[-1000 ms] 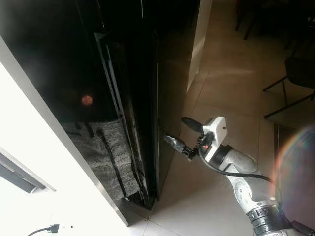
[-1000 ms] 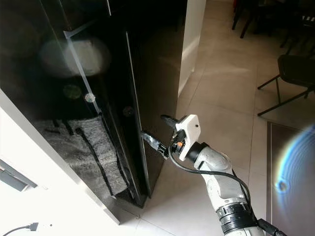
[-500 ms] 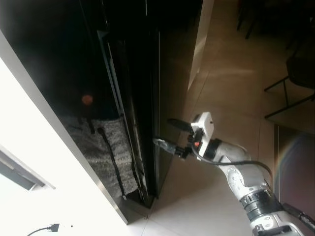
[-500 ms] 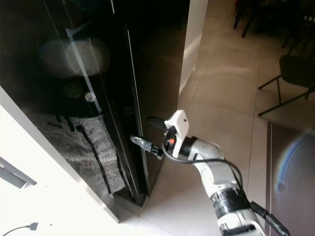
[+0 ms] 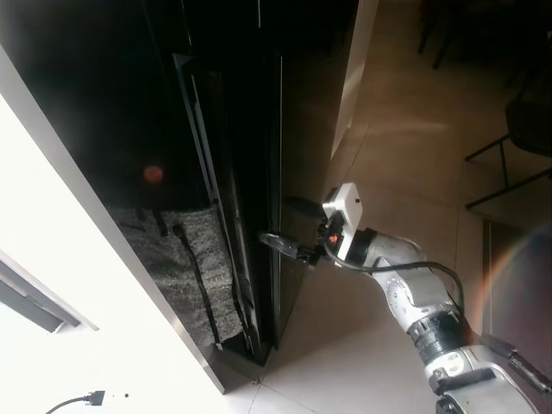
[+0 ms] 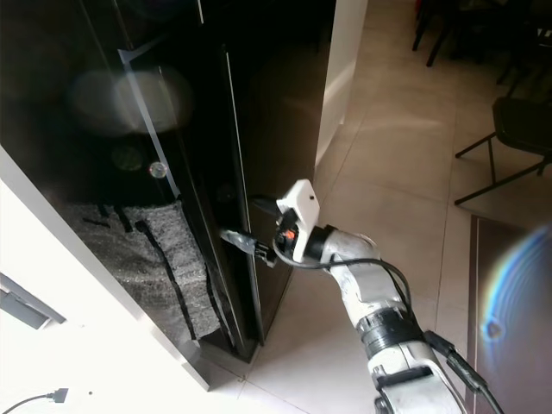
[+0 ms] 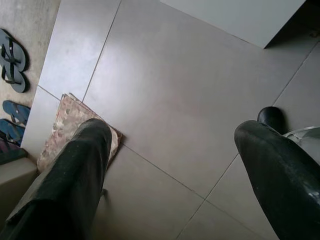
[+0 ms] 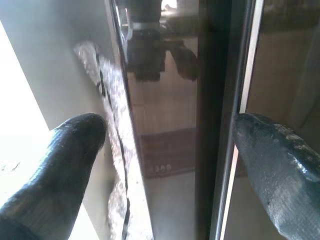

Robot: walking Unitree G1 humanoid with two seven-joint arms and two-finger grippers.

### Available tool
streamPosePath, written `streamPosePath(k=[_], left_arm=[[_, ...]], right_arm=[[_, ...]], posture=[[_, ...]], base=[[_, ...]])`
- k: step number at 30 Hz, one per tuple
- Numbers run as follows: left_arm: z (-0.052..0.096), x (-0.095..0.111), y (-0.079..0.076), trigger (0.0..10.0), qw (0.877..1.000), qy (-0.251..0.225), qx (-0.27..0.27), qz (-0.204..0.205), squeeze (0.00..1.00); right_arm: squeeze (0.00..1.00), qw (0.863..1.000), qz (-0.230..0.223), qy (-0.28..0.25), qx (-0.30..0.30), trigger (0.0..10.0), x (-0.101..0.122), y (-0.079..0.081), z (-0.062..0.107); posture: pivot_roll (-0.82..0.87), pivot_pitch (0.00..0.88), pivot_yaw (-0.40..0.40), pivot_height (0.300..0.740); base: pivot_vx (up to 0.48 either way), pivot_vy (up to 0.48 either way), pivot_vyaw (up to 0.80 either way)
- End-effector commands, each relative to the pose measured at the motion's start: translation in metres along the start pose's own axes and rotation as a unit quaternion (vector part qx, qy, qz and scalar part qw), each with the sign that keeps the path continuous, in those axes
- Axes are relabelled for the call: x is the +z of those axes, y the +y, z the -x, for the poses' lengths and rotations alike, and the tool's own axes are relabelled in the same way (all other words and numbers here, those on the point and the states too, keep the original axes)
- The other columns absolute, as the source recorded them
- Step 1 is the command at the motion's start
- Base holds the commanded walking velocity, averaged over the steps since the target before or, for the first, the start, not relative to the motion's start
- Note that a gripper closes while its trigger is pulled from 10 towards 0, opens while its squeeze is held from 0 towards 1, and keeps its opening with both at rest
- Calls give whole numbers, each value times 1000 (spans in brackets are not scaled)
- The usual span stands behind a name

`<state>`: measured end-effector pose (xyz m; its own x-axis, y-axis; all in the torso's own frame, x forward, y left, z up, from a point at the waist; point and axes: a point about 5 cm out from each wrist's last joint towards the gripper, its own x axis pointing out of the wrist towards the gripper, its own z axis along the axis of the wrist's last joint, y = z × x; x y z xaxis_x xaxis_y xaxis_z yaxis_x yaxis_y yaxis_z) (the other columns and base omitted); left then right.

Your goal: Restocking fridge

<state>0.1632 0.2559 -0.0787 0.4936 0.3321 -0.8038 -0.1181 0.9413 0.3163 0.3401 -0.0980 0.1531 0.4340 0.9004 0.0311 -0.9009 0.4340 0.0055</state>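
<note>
The right hand (image 6: 244, 226) is reached out to the front edge of the black fridge door (image 6: 259, 129), its two black fingers (image 8: 60, 150) spread wide with the door's edge between them; whether either finger touches the door cannot be told, and the hand holds nothing. The fridge stands dark and glossy beside a white wall (image 5: 52, 285), a grey rug (image 5: 185, 276) mirrored in its face; the left hand (image 7: 170, 165) hangs wide open over the tiled floor (image 7: 175, 85), near a small mat (image 7: 62, 125) and sandals (image 7: 12, 60).

1 tall glossy black fridge (image 6: 259, 129), 1 black metal-frame chair (image 6: 517, 129), 1 patterned floor mat (image 7: 65, 127), at least 4 dark flip-flops (image 7: 12, 60)
</note>
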Motion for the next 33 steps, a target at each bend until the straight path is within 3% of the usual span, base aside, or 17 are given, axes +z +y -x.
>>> streamPosePath(k=[1,12,14,21,27,33], left_arm=[[1,-3,-3,10000,1000,4,-3,-12,0],[1,-4,-10,10000,1000,2,-5,0,0],[1,-4,-10,10000,1000,2,-3,3,0],[2,-4,-10,10000,1000,1,-2,7,0],[2,-4,-12,10000,1000,0,-4,3,0],[2,-2,-13,10000,1000,-3,-7,1,0]], right_arm=[[0,1000,0,-7,6,10000,5,-3,-6],[0,999,2,-15,43,10000,31,-5,-48],[0,998,6,-17,58,10000,40,0,-64],[0,996,11,-28,90,10000,54,15,-91],[0,995,12,-30,94,10000,58,20,-101],[0,995,11,-49,81,10000,53,17,-96]], posture=[[-73,49,42,740],[-43,46,6,740],[-32,44,-3,740],[-21,46,-5,740],[-23,45,-4,740],[-27,57,-1,740]], base=[[0,0,0],[0,0,0],[0,0,0],[0,0,0],[0,0,0],[0,0,0]])
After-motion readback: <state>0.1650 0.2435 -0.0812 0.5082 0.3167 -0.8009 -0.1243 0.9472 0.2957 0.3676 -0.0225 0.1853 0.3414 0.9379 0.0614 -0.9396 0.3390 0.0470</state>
